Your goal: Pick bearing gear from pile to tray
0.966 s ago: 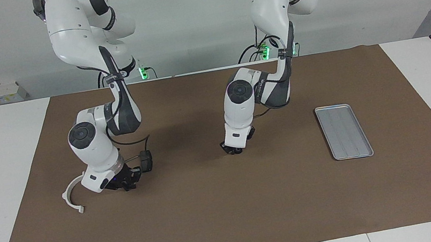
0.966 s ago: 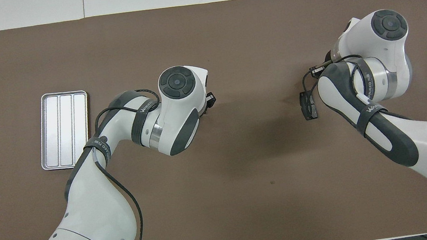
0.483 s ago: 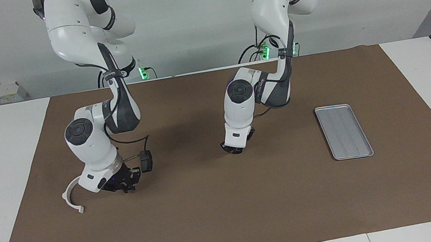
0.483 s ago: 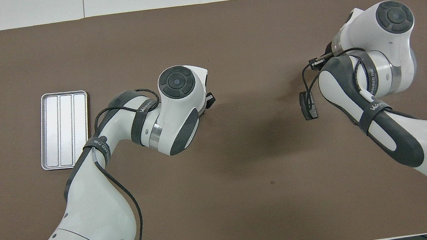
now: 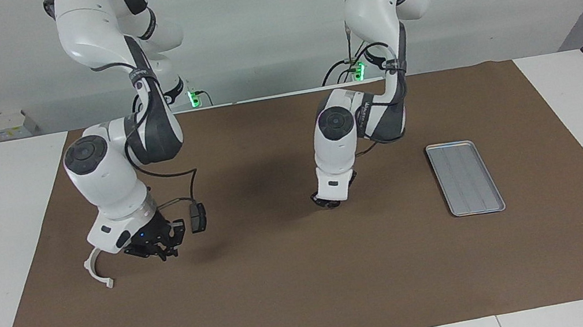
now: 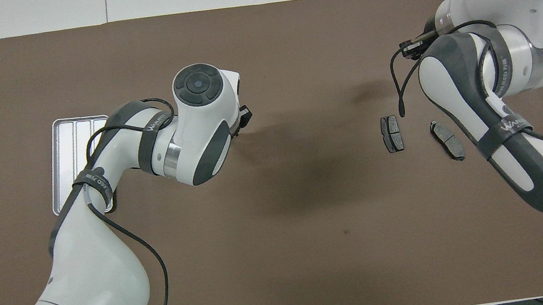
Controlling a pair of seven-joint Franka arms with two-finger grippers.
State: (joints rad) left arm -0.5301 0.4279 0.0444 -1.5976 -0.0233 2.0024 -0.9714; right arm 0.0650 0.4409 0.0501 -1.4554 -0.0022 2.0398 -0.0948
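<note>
The pile lies at the right arm's end of the mat. It shows a white half-ring bracket [image 5: 96,270] and two dark grey brake pads [image 6: 391,133] [image 6: 446,133]. One pad shows in the facing view [image 5: 196,217]. No tiny black round pieces show. My right gripper [image 5: 160,252] hangs raised over the mat between the bracket and that pad. The silver ribbed tray [image 5: 465,177] lies at the left arm's end and looks empty; my left arm partly covers it from above [image 6: 70,156]. My left gripper [image 5: 329,203] hangs low over the middle of the mat, well short of the tray.
A brown mat [image 5: 311,289] covers most of the white table. In the overhead view the right arm's wrist [image 6: 501,41] hides the bracket. A cable [image 6: 401,90] dangles from it near the pads.
My right arm has risen off the pile, which uncovers the second brake pad in the overhead view. My left arm has shifted a little toward the tray.
</note>
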